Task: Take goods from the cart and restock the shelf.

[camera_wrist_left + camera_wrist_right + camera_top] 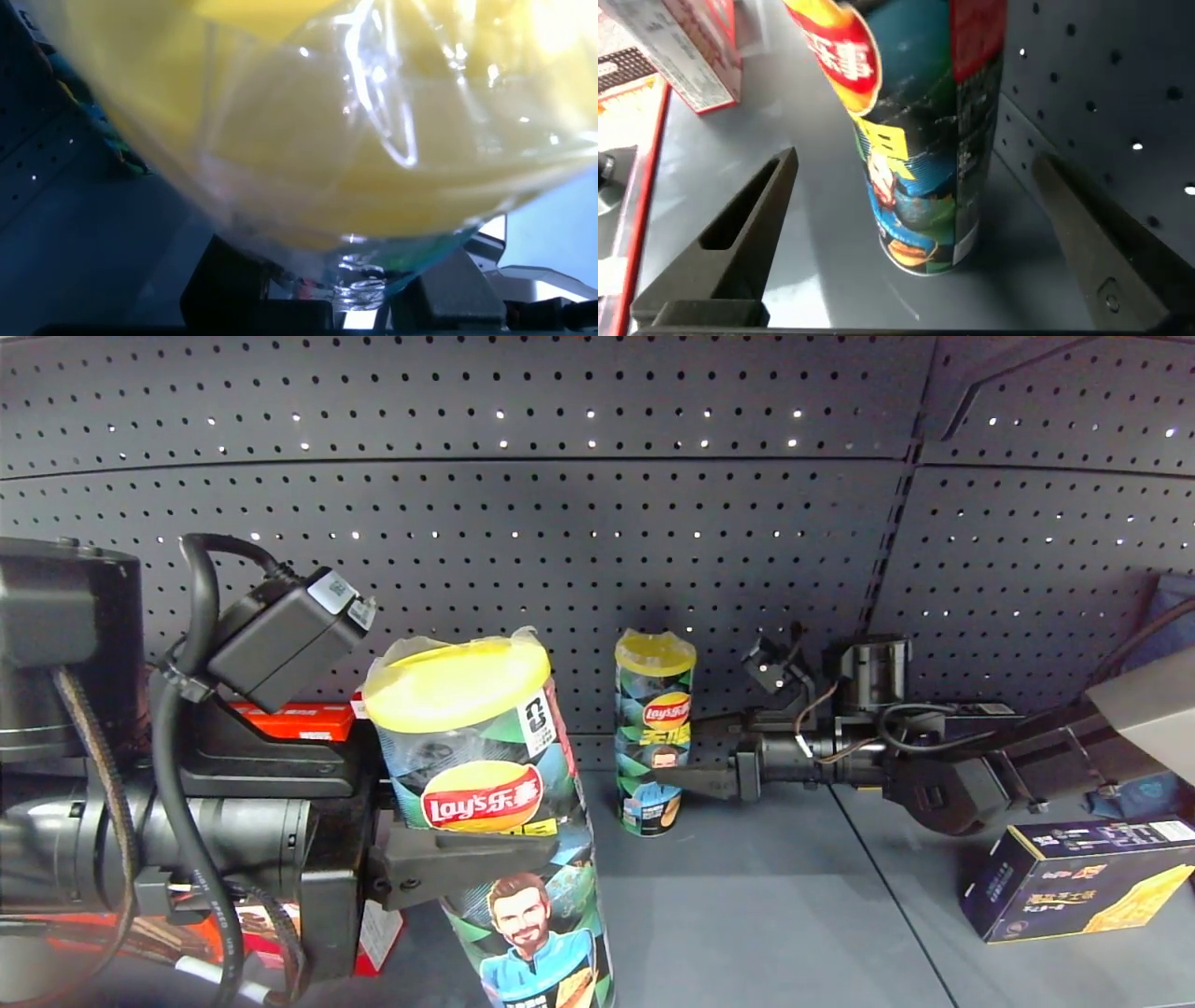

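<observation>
While the left claw (485, 845) clamps the near chip can (476, 737) about its middle, that can sits close before the head camera, leaning a little, with its yellow lid (457, 681) uppermost under clear film. Its bottom end is cut off by the edge of the head view, so I cannot tell whether it rests on the shelf (775, 896).

The far chip can (654, 747) stands upright on the grey shelf, near the pegboard back wall (597, 523). The right claw (695, 780) is at that can's lower half, its fingers (738, 233) spread wide, one on each side, neither touching it.

A dark blue box (1083, 877) lies on the shelf to the robot's right, well apart from both cans. Red boxes (299, 719) stand behind the left arm.
</observation>
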### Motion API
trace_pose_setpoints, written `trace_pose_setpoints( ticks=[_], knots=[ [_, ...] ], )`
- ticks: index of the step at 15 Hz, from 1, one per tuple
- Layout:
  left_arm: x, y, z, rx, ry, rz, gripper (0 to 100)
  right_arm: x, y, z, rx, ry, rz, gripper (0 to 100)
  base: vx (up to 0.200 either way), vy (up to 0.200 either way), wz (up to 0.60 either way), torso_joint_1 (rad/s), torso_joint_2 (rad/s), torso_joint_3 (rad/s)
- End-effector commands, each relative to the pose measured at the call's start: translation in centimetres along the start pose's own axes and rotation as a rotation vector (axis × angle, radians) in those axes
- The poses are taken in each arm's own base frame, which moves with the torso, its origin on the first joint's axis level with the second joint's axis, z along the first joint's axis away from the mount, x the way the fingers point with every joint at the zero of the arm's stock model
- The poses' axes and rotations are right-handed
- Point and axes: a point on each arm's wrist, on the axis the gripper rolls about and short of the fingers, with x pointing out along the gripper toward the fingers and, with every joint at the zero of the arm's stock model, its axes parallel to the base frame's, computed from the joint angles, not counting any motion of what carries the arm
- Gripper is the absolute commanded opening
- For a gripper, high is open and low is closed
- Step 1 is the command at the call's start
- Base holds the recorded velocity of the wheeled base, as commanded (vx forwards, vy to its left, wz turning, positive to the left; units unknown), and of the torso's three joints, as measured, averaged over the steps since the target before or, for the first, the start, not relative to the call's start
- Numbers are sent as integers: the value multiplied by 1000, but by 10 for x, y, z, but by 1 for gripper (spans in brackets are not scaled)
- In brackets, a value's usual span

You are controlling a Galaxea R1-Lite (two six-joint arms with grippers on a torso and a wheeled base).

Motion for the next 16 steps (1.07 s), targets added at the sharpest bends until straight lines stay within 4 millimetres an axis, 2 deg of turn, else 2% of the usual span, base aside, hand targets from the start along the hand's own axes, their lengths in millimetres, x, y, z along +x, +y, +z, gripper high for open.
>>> trace_pose_setpoints(
  ticks=[1, 7, 12, 13, 16],
  knots=[
    [0, 0, 0, 0, 0, 0, 0, 10, -2, -9, 13, 18, 0, 100, 0, 0, 0, 0, 0, 0],
    [0, 0, -1, -3, 3, 0, 0, 24, -11, -18, 19, 28, -3, 100, 0, 0, 0, 0, 0, 0],
    [0, 0, -3, -6, 7, -1, 0, 38, -12, -27, 25, 44, -14, 100, 0, 0, 0, 0, 0, 0],
    [0, 0, -4, -8, 9, -1, 0, 41, -12, -30, 24, 44, -8, 0, 0, 0, 0, 0, 0, 0],
    [0, 0, -4, -9, 10, 0, 0, 43, -9, -28, 16, 34, -3, 0, 0, 0, 0, 0, 0, 0]
  ],
)
